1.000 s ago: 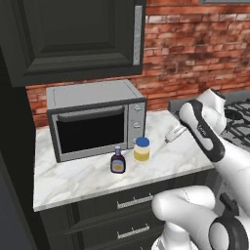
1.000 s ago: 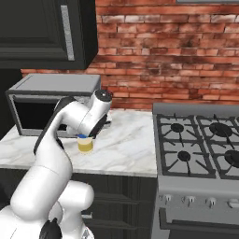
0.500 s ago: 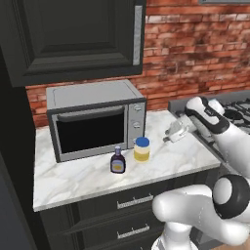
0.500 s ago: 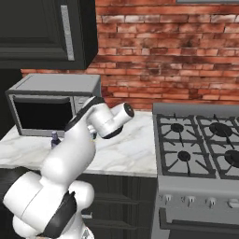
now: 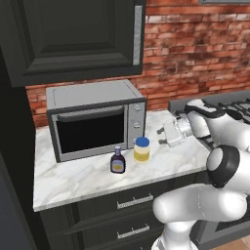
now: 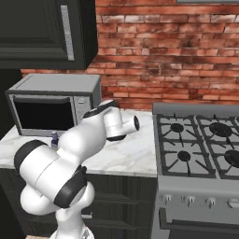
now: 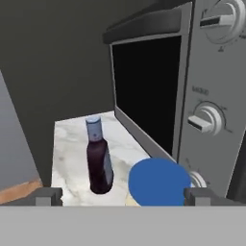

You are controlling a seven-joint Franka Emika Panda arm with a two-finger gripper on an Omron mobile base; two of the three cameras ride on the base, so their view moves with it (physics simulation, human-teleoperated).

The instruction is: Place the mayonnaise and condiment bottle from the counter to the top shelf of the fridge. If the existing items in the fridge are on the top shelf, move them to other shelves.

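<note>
1. The gripper [image 7: 123, 197] is nearest in the hand view. Its two dark fingertips [image 7: 48, 196] stand wide apart at the bottom edge, and nothing is held between them.
2. Just past the fingertips is the mayonnaise [image 7: 158, 184]. From here one sees mostly its wide blue lid, round and flat; only a thin strip of pale cream contents shows under it.
3. In the left base view the mayonnaise [image 5: 141, 149] is a short jar, cream-yellow, with the blue lid on top. It stands upright on the counter [image 5: 88, 178].
4. Beside it, a little apart, stands the condiment bottle [image 5: 117, 160]. It is slim and very dark, almost black, with a narrow neck and a bluish cap [image 7: 93, 122]. It is also upright.
5. Behind both is the microwave [image 5: 95, 119], grey, with a black door and round knobs [image 7: 205, 120].
6. Farthest is the red brick wall [image 5: 195, 53].
7. To the right of the counter is the stove [image 6: 198, 144].
</note>
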